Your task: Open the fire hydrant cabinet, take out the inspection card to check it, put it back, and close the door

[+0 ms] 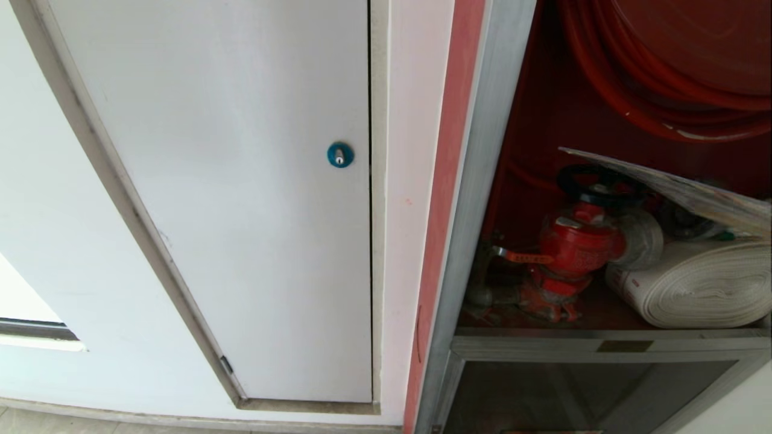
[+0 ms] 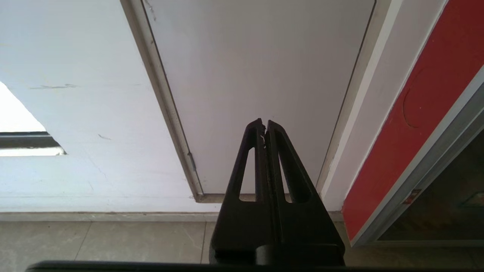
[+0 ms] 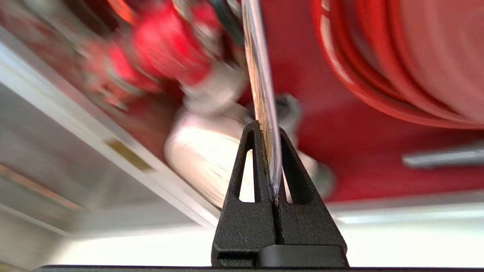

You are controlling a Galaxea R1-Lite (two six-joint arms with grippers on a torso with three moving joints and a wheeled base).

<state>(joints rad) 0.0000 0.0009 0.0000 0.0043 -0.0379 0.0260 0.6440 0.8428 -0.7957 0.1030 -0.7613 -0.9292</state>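
Right gripper point(image 3: 267, 130) clamping inspection card point(image 3: 261, 75) inside open fire hydrant cabinet point(image 1: 470, 199), left gripper point(image 2: 264, 124) closed, white wall point(image 1: 60, 211)

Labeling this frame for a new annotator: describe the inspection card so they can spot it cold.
Find the open fire hydrant cabinet with the red interior, right of the plain white door. Inside, below the red hose reel and above the white rolled hose, the inspection card slants across. It is the only thin flat sheet there, pinched edge-on in the right gripper.
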